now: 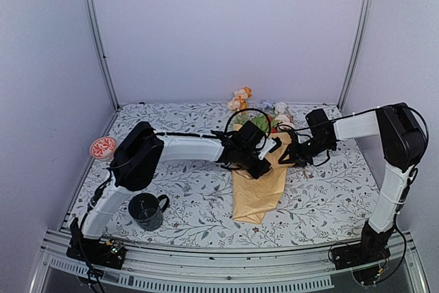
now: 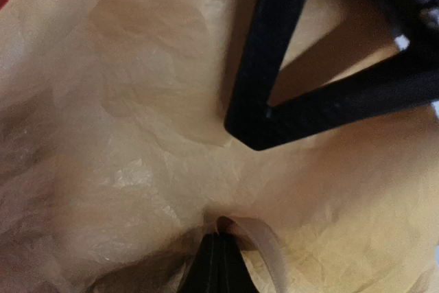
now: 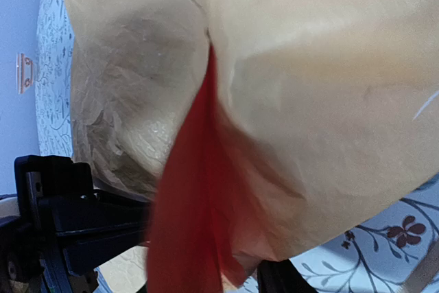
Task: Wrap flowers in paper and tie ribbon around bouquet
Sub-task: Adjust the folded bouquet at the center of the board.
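Paper (image 2: 137, 101) fills your wrist views, mustard outside with an orange-red fold showing. Your left claw (image 2: 218, 260) is pressed together against it, with a ribbon (image 2: 269, 255) strip curling off its tips. Your right claw (image 1: 293, 154) sits at the wrap's right edge; it is partly open. Your bouquet (image 1: 259, 186) lies at the middle of the bench (image 1: 336, 197), heads toward the far side.

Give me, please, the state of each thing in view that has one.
bouquet: lying flat, wrapped, heads toward the back wall.
paper: wrapped into a cone, red underside showing along one edge.
ribbon: no tie visible; a short stretch at the left jaws.
left jaws: shut on the ribbon.
right jaws: at the bouquet; partly open.
mug: upright.
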Controlling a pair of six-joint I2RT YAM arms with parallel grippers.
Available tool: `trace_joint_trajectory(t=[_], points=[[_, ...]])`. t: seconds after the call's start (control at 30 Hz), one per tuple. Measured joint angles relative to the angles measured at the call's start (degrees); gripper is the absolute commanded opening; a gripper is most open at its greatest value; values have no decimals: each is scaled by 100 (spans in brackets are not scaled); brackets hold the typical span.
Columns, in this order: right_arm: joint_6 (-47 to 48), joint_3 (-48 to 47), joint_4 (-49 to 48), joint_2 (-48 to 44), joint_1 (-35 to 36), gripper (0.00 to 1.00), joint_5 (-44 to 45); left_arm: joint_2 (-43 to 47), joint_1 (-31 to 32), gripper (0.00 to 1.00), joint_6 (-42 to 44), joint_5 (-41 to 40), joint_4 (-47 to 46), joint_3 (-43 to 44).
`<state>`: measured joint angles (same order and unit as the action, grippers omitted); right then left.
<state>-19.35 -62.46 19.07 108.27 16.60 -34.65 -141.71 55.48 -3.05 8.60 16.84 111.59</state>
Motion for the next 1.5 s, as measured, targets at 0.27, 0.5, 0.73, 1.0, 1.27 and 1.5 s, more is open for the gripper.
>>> trace_joint_trajectory(t=[0.27,0.5,0.73,1.0,1.27,1.5], points=[[55,-483,804,-588,-232,44,1248,-267,22,0,-273,258,70,236],[188,-885,1408,-601,-494,36,2546,-234,22,0,-413,299,-151,92],[380,-780,1801,-236,-348,43,2684,-197,20,0,-433,299,-280,-15],[365,-61,1786,-461,-323,41,2490,-197,15,0,-435,334,-284,-17],[313,708,1587,-925,-238,0,1952,-197,11,0,-433,352,-282,-17],[236,863,1788,-2017,-197,0,1705,-197,11,0,-437,380,-291,-22]])
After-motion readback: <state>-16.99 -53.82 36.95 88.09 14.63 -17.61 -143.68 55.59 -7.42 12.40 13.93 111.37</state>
